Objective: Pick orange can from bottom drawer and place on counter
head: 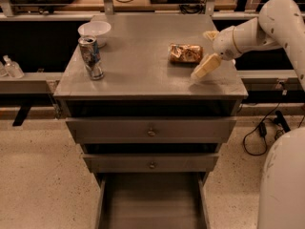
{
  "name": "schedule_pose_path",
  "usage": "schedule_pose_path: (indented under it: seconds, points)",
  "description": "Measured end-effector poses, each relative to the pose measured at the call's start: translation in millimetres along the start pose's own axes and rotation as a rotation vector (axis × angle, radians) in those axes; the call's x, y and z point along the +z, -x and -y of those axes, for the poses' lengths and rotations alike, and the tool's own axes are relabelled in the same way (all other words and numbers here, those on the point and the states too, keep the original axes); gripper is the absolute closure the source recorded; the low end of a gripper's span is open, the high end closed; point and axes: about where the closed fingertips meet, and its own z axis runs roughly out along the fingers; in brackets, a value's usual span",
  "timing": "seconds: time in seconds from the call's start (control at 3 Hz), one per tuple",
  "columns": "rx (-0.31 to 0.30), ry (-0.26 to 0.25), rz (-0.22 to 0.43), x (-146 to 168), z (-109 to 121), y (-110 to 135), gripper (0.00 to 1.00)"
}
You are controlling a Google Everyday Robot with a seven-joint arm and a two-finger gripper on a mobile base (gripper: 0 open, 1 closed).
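The orange can [185, 53] lies on its side on the counter [143, 75], right of the middle. My gripper [208, 50] is just to the right of the can, open, with one finger [206, 67] near the counter's front right and the other finger [210, 34] behind. The fingers do not touch the can. The bottom drawer [151, 202] is pulled out below, and the part of its tray that I see holds nothing.
A tall blue-and-silver can [91, 57] stands at the counter's left edge, with a white bowl [94, 31] behind it. The two upper drawers with knobs [151, 132] are closed. A cable [257, 132] lies on the floor at the right.
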Motion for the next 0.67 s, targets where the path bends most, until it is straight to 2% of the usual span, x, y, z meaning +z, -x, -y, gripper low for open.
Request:
schedule_pose_path:
  seconds: [0.33,0.67]
  points:
    - [-0.005,-0.023,-0.028,-68.2,-0.7,-6.6,0.0]
    - [-0.005,-0.023,-0.028,-68.2,-0.7,-6.6,0.0]
